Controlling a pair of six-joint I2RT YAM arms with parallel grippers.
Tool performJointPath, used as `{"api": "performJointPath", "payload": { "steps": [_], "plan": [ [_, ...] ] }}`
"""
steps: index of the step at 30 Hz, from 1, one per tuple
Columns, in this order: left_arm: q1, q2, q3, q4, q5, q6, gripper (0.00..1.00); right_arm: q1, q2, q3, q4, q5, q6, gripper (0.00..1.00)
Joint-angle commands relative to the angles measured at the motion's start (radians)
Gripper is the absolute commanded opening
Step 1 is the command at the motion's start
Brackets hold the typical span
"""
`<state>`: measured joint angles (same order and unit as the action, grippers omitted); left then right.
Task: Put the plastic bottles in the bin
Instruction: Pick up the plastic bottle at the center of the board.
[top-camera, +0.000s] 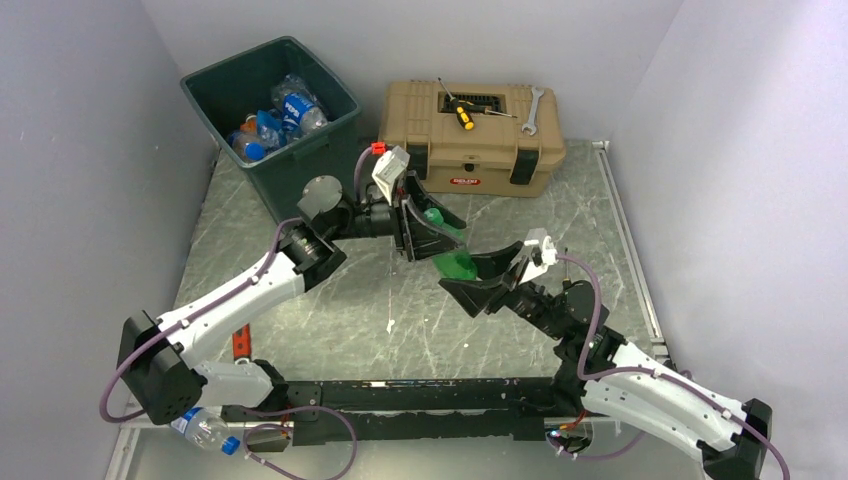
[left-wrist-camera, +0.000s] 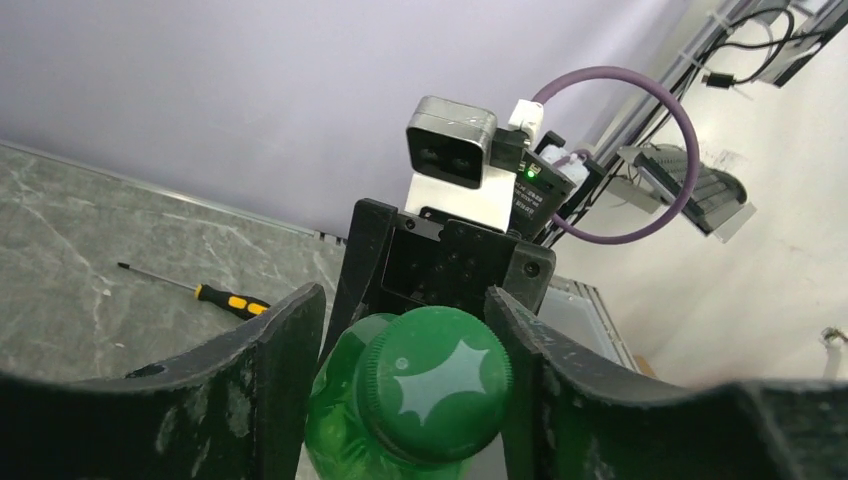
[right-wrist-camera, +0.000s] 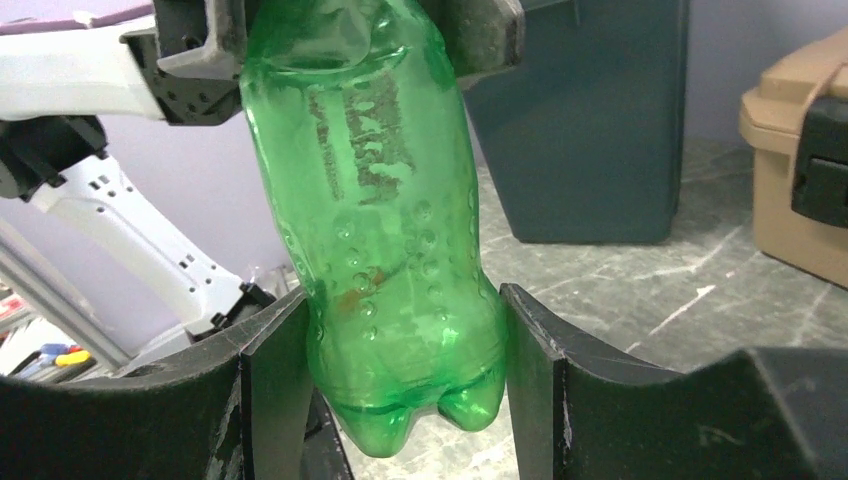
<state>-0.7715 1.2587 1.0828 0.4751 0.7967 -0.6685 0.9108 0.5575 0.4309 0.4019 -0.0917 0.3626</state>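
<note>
**Green bottle gripped at both ends above the table**

A green translucent plastic bottle (right-wrist-camera: 385, 200) is held clear of the grey marbled table (top-camera: 350, 310), near the front of the tall dark green square plastic bin (top-camera: 300, 170). Its base is clamped between the jaws of the right gripper (right-wrist-camera: 405, 300). Its capped neck is closed upon by the left gripper (top-camera: 437, 235), with a finger against each side. Clear blue-labelled bottles (top-camera: 288, 108) are seen inside the bin. One clear blue-capped bottle (top-camera: 205, 430) is seen lying by the left arm's base.

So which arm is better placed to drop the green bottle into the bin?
Left. The left hand is around the cap end of the green bottle, near the bin; the right hand holds its base, farther away.
</note>
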Motion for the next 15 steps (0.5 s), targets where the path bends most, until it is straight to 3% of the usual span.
{"api": "performJointPath", "payload": {
  "steps": [1,6,7,8,10,11,12,15],
  "plan": [
    [-0.019,0.015,0.064,-0.027,0.046,0.003,0.53,0.003,0.003,0.032,0.051,-0.002,-0.004,0.00],
    [-0.023,-0.020,0.073,-0.105,0.000,0.070,0.09,0.003,-0.024,0.041,0.024,0.019,0.006,0.00],
    [-0.023,-0.031,0.076,-0.125,-0.019,0.091,0.05,0.003,-0.030,0.049,0.005,0.030,0.010,0.11],
    [-0.023,-0.044,0.087,-0.162,-0.042,0.118,0.00,0.003,-0.034,0.062,-0.023,0.045,0.020,0.30],
    [-0.024,-0.073,0.121,-0.251,-0.103,0.186,0.00,0.002,-0.044,0.101,-0.084,0.067,0.029,0.69],
    [-0.023,-0.089,0.145,-0.301,-0.136,0.219,0.00,0.003,-0.049,0.121,-0.116,0.083,0.033,0.95],
    [-0.023,-0.111,0.175,-0.354,-0.188,0.260,0.00,0.002,-0.055,0.146,-0.157,0.088,0.034,0.99],
    [-0.023,-0.154,0.304,-0.540,-0.430,0.422,0.00,0.002,-0.068,0.232,-0.300,0.154,0.018,1.00]
  ]
}}
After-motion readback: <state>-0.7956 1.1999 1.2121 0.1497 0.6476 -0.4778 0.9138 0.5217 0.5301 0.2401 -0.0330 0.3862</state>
